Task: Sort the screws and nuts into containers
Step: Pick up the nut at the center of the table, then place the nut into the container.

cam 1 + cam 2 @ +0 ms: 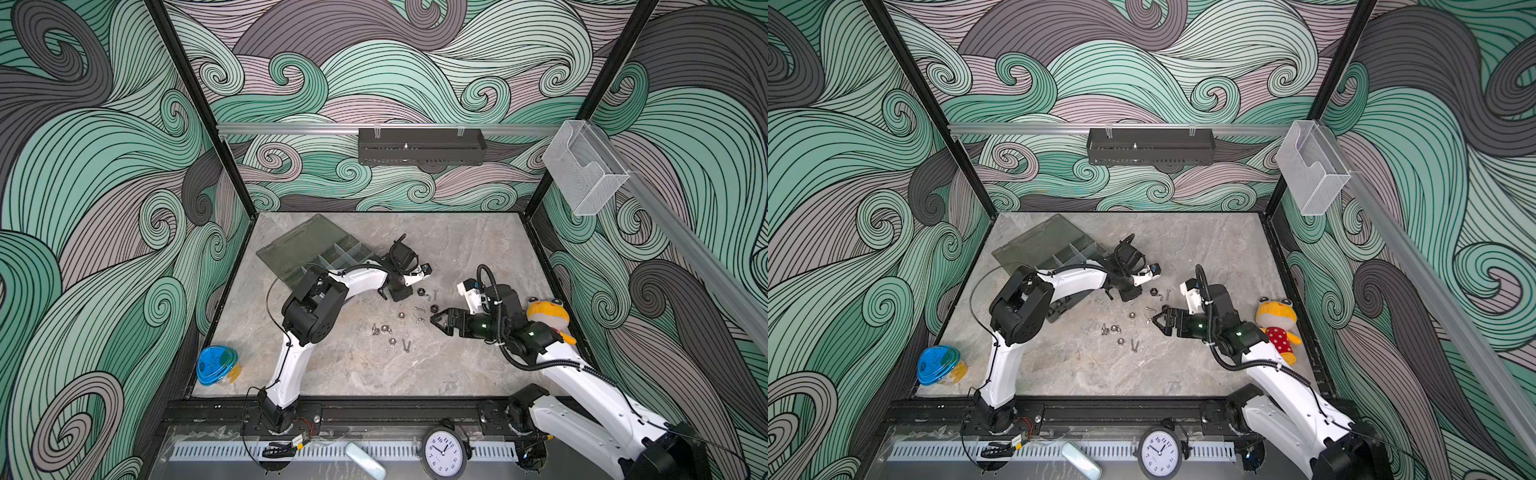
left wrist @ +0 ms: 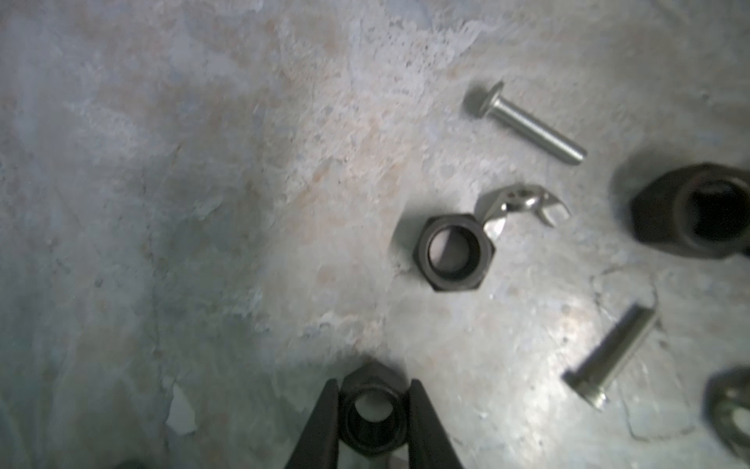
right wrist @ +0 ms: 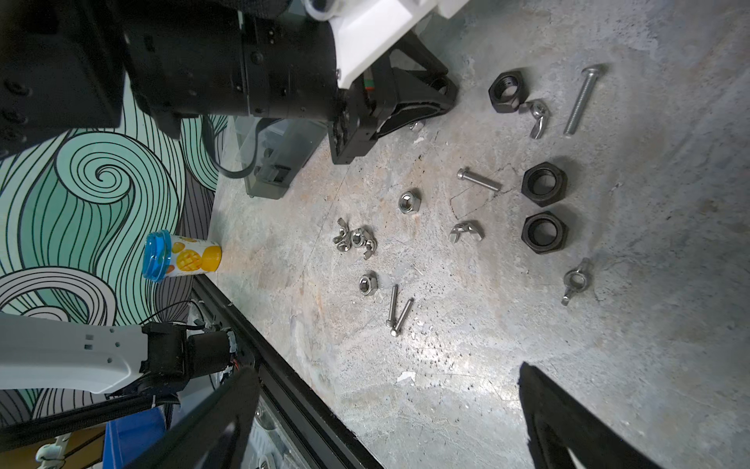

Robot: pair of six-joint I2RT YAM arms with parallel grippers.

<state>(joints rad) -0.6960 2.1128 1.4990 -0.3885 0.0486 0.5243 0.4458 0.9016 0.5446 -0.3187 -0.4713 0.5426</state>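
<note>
Light: bright and even in both top views, falling from above on the tabletop (image 1: 374, 365).
Shadows: soft and short in the top views; in the left wrist view a broad dim patch darkens half of the stone.
Glare: a pale sheen surrounds a silver screw (image 2: 608, 353) in the left wrist view; there is a similar sheen in front of the right gripper (image 3: 385, 369).
Blur: the left wrist view is soft all over; the black hex nut (image 2: 367, 375) between the left gripper (image 2: 374, 383) tips is smeared.
Focus: the right wrist view is crisp on the tabletop; the gripper's own fingers (image 3: 560, 418) are dark and fuzzy.
Edges: the top views stretch the walls (image 1: 83, 249) toward the corners.
</note>
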